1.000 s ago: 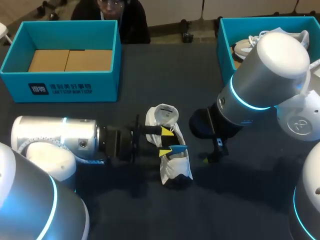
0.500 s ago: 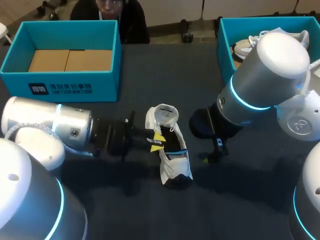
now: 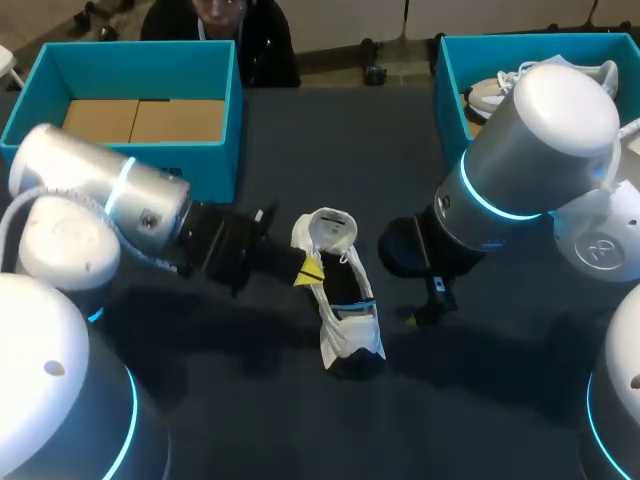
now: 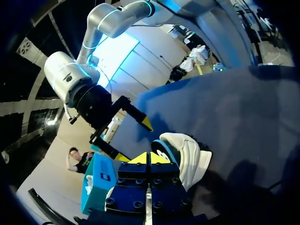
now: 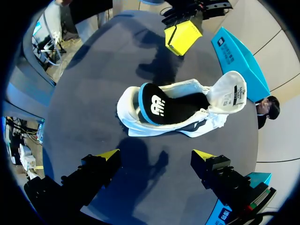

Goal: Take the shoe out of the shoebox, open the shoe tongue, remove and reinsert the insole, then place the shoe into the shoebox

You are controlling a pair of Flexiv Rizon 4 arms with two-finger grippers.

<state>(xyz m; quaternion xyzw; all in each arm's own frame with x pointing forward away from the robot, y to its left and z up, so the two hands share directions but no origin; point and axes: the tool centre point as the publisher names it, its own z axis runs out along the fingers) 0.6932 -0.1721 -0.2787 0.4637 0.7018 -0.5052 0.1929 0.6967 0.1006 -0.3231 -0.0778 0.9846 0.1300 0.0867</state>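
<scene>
Dark table point(image 3: 330, 140) | white shoe point(image 3: 340, 300) lying mid-surface | teal shoebox point(image 3: 150, 175) far left

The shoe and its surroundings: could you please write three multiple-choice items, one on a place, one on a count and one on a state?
1. Where is the shoe?
A. inside a box
B. on the table, between the left hand and the right hand
C. held in the air

2. How many teal boxes are there?
A. one
B. three
C. two

3. How is the right hand?
A. open
B. shut on the shoe
C. shut on an insole

Key: 1 B, it lies on the dark tabletop; 2 C, one at each far corner; 3 A, its fingers stand wide apart, touching nothing.
</scene>
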